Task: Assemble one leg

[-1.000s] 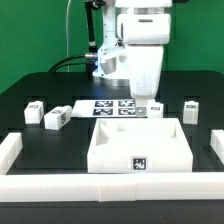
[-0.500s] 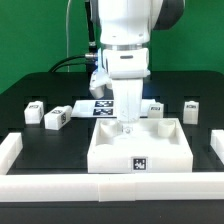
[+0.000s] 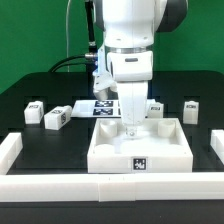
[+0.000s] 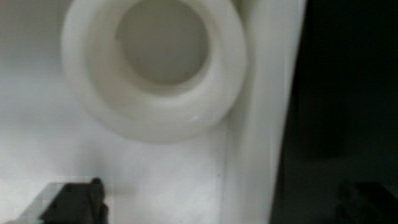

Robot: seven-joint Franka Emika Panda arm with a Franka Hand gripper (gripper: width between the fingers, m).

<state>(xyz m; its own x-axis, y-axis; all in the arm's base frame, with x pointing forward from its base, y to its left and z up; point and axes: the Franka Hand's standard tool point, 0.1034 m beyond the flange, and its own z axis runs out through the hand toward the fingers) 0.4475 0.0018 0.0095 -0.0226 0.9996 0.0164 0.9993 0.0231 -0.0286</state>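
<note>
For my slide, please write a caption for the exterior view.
The tool hangs low over the white panel; loose legs lie on the black table.

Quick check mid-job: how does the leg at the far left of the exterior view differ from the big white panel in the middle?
Size: the leg is a small chunky block; the panel is far larger, with raised walls and round sockets. Place: the leg lies at the exterior view's left, away from the pincer; the panel sits in the middle, right under it. Both are white and tagged.
</note>
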